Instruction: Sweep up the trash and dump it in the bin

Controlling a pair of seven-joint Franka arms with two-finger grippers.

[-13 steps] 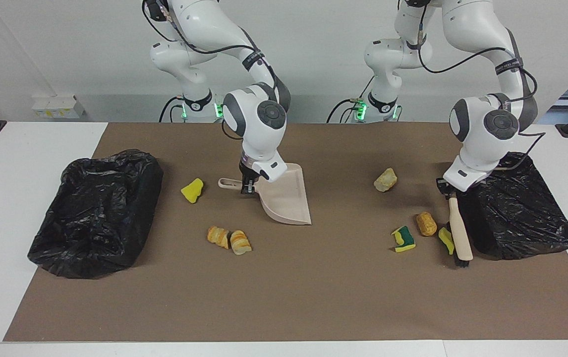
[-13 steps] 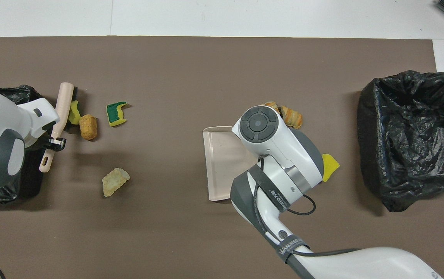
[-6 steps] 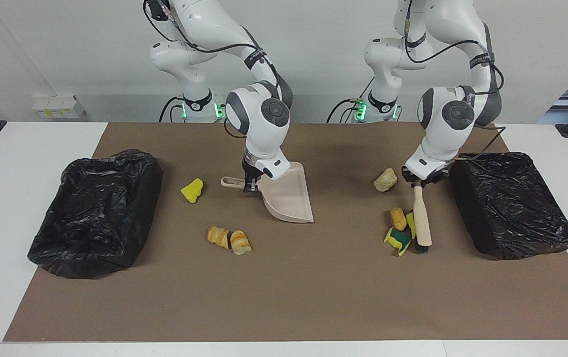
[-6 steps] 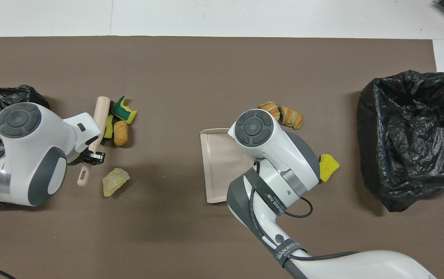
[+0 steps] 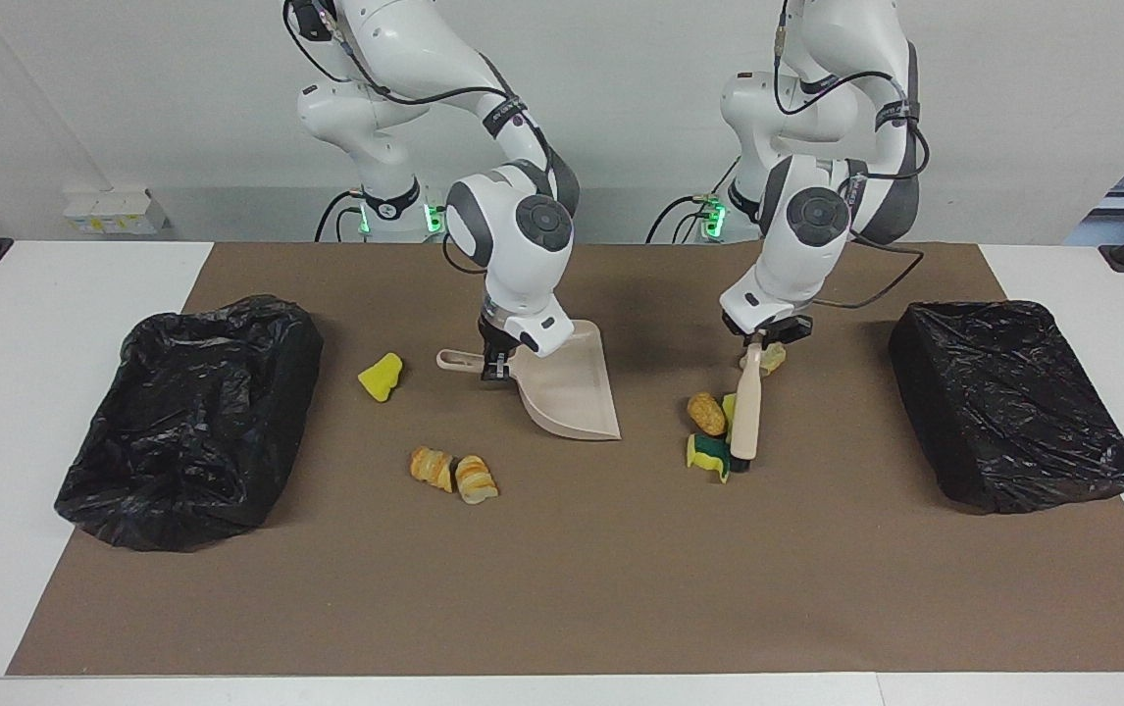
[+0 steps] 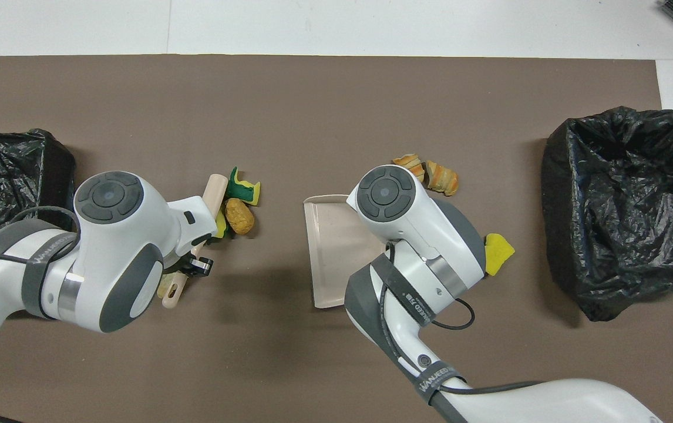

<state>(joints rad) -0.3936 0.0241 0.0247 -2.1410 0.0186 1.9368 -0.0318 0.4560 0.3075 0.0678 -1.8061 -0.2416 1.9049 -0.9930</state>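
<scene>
Facing view shows the left tool [image 5: 754,339] clamped on the brush [image 5: 747,412], light, soft trash [image 5: 707,413] bunched against its bristles and best pushed rather than pinched, toward the dustpan [image 5: 572,392] whose handle the right tool [image 5: 493,369] grips on the surface [image 5: 562,569].

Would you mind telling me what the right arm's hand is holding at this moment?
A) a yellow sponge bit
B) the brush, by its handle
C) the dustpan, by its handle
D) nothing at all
C: the right hand is shut on the handle of the dustpan, whose pan rests on the mat, while the left hand holds the brush against a cluster of trash bits.
</scene>
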